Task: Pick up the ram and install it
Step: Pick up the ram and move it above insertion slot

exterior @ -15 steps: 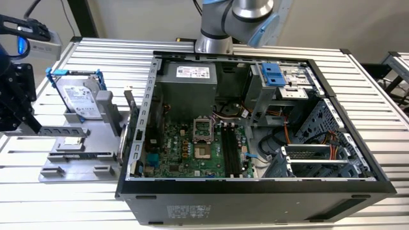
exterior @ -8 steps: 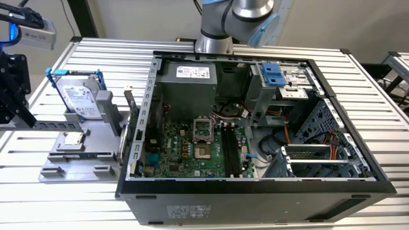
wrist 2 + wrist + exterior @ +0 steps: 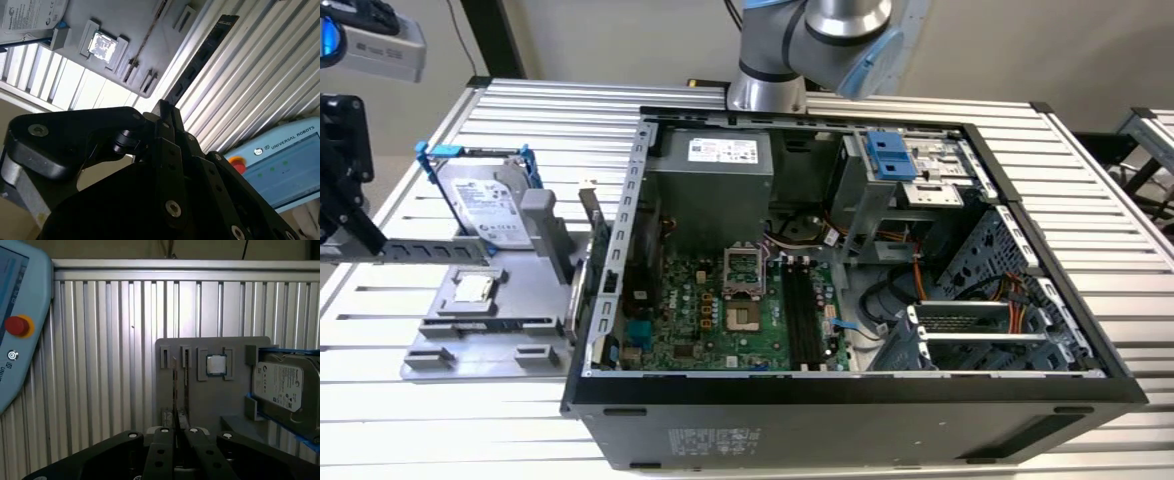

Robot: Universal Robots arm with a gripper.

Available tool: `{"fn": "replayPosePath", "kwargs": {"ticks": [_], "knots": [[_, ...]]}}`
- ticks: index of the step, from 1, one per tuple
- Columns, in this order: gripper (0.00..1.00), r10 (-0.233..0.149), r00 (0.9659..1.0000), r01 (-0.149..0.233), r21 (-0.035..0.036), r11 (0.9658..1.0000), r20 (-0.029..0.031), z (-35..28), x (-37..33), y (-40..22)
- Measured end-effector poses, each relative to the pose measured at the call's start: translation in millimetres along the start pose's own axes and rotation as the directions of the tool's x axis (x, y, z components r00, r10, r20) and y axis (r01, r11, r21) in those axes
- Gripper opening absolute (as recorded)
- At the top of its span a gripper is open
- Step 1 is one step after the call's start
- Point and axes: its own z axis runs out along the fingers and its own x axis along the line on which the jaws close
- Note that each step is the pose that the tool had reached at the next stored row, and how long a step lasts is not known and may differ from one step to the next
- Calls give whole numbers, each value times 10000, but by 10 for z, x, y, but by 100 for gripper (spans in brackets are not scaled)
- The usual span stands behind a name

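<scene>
- Right up close in the second wrist view, the end effector (image 3: 162, 107) has its black fingers (image 3: 170, 150) drawn together on the ram (image 3: 200, 57), and no gap shows between them.
- The ram, a long dark stick, runs out from the fingertips and hangs in the air above the slatted metal counter (image 3: 260, 75). The linkage hides where the pads bite, so it looks like a hold on the stick's near part, and that's as firm as I'd call it.
- Over to the first wrist view: the end effector (image 3: 177, 430) sits in line with a grey tray (image 3: 210, 400) lying on the counter beyond it.
- On that tray, a small square processor chip (image 3: 216, 364) rests in its pocket, and just beside it stands a silver hard drive (image 3: 282, 385) in a blue frame.
- A teach pendant (image 3: 20, 315) with a red button (image 3: 17, 326) looms close to the camera.
- Now the exterior view: the tray (image 3: 480, 340) lies toward the exterior view's left, just beside an open computer case (image 3: 854, 420).
- Inside the case the motherboard (image 3: 707, 320) lies flat, its black slots (image 3: 801, 310) running alongside the processor socket (image 3: 744, 290).
- Farthest back, the arm (image 3: 807, 40) rises from behind the case.
</scene>
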Motion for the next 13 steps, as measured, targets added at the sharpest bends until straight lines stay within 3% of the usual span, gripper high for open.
{"fn": "replayPosePath", "kwargs": {"ticks": [13], "knots": [[0,0,10000,0,1,10000,0,-171,-4,1]]}}
